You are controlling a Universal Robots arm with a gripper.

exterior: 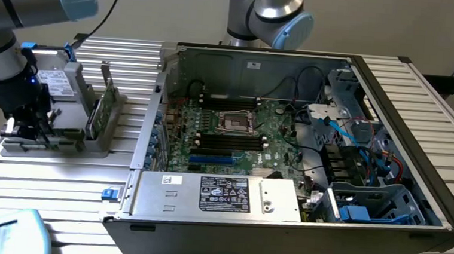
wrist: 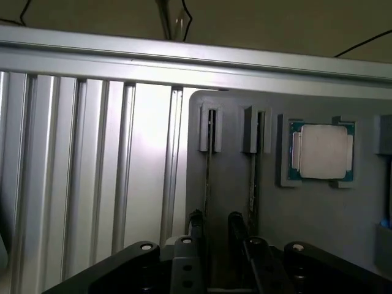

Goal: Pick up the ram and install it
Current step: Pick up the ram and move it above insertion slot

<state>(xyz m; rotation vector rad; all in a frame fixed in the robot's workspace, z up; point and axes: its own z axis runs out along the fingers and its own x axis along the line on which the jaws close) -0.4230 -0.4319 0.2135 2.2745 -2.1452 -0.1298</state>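
The label (exterior: 224, 194) on the power supply (exterior: 278, 202) is too small for me to read. The ram (wrist: 208, 174) stands on edge, a thin dark line slotted in the grey holder (wrist: 229, 177) on the surface (exterior: 47, 180). My hand (wrist: 215, 225) is released, with its fingers apart around the ram.

Grey fixture (wrist: 306, 220); silver processor (wrist: 323, 152), teal edge; ribbed silver table (wrist: 92, 171); green motherboard (exterior: 279, 124); black tool (wrist: 215, 223).
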